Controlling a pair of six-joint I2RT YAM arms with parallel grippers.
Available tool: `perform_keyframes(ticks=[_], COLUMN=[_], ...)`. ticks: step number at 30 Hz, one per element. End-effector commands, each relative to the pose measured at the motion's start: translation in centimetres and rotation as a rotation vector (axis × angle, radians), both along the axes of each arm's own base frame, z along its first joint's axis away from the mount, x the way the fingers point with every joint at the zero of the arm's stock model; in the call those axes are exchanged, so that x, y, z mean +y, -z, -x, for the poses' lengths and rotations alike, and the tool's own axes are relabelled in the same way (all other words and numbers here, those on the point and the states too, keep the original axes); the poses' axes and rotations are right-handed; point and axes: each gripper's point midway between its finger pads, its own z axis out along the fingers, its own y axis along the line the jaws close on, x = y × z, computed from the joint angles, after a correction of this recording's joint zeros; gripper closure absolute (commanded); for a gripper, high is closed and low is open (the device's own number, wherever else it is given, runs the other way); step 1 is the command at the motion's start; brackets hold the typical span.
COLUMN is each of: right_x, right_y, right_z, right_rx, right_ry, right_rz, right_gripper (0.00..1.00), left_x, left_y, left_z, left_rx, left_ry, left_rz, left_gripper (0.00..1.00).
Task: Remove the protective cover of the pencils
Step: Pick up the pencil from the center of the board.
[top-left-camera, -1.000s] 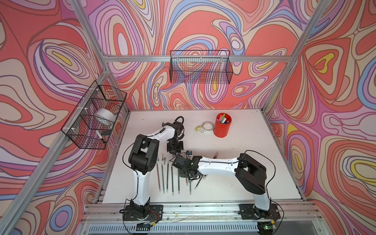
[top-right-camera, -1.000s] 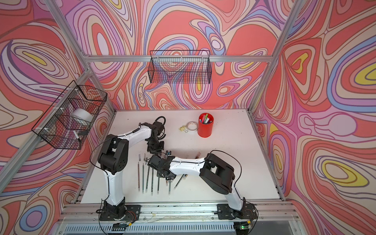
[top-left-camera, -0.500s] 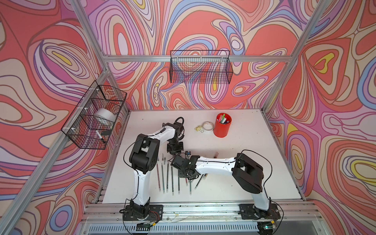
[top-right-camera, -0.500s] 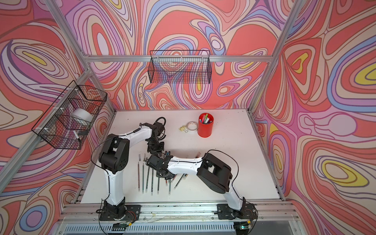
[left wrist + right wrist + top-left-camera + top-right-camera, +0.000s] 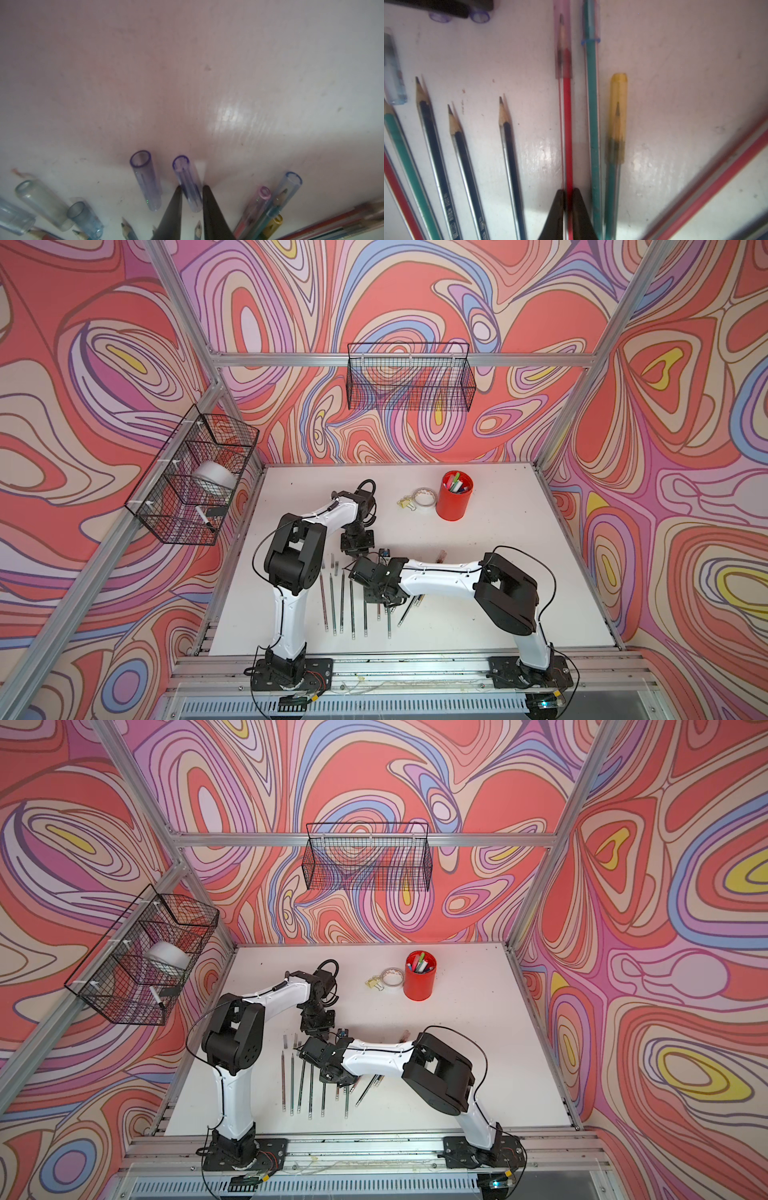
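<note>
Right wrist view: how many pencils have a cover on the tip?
3: red pencil with pink cover, in the right gripper; beside it, green pencil with blue-rimmed cover; then green pencil with yellow cover. More may lie outside the frame.

Caps (image 5: pixel 333 563) behind pencils (image 5: pixel 341 601), cup (image 5: pixel 453 506) further bk.

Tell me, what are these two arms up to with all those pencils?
They are pulling protective caps off pencils lying on the white table. The right gripper is shut on a red pencil that still wears its pink cap. The left gripper has its fingers either side of a loose clear cap on the table; whether it pinches it I cannot tell. Several pencils already lie bare, and a few are still capped.
</note>
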Motion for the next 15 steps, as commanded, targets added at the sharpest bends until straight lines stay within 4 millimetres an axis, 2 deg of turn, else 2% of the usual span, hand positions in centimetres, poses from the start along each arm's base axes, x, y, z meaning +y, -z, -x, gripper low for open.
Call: perform_keyframes(ticks=[1,10,15], right_x=[-0.5,0.4,0.5], right_y=[0.8,-0.6,-1.1], right_z=[0.2,0.0,-0.1], right_rx=[0.024,0.002,-0.01], right_ry=[0.001,-0.015,-0.021], right_rz=[0.022,-0.035,-0.057], right_gripper=[0.91,0.96,0.96], left_x=[0.3,0.0,0.0], left_y=[0.3,0.0,-0.5], left_z=[0.6,0.4,0.2], left_rx=[0.03,0.017,0.001], left_ry=[0.012,0.016,0.017], left_rz=[-0.038,-0.028,-0.026], left_gripper=[0.8,0.82,0.73])
